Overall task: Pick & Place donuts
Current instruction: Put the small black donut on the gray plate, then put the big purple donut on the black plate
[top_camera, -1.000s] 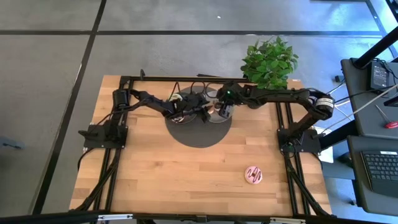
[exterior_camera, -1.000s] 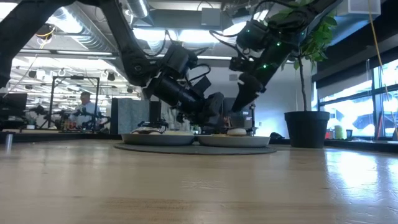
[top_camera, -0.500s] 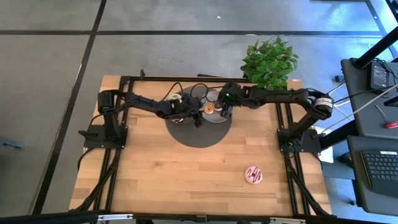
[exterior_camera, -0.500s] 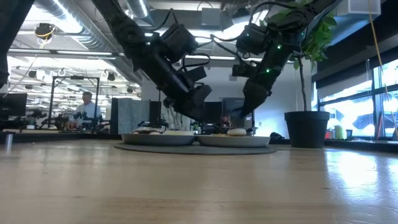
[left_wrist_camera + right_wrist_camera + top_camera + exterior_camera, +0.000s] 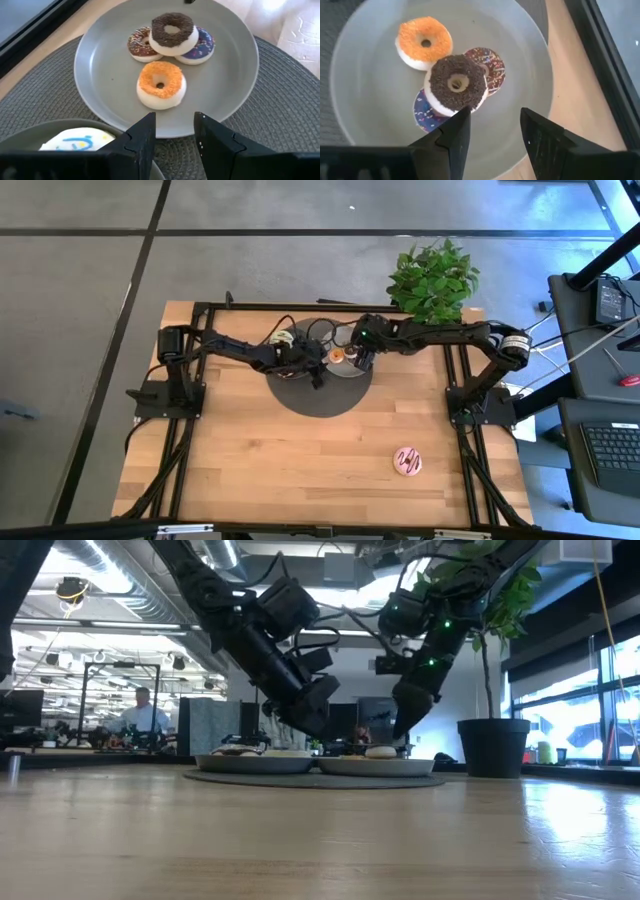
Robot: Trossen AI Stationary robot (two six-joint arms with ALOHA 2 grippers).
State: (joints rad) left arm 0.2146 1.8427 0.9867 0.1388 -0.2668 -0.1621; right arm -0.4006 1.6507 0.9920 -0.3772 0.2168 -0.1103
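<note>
The right claw (image 5: 492, 142) hangs open and empty over the near rim of the right-hand grey plate (image 5: 530, 75), its two fingers spread with nothing between them. Just ahead of it sits the dark chocolate-sprinkled donut (image 5: 456, 82), perched on top of a purple donut (image 5: 422, 112) and a brown sprinkled donut (image 5: 490, 62), with an orange donut (image 5: 424, 41) lying flat a little farther on. The left claw (image 5: 172, 140) is open and empty too, hovering over the woven grey mat (image 5: 280, 100) between the two plates; the orange donut is the nearest thing to it, and a white donut with blue marks (image 5: 80, 142) shows on the other plate right beside its finger.

From above, both arms meet over the plates at the far middle of the counter (image 5: 250, 450). The one donut still out on the bare wood is the pink donut with dark squiggles (image 5: 408, 461), well apart from both claws, toward the near right corner. It lies on the right arm's side, so I'd judge the right claw the better placed to fetch it; being a ring lying flat, it has no long axis to line up with
</note>
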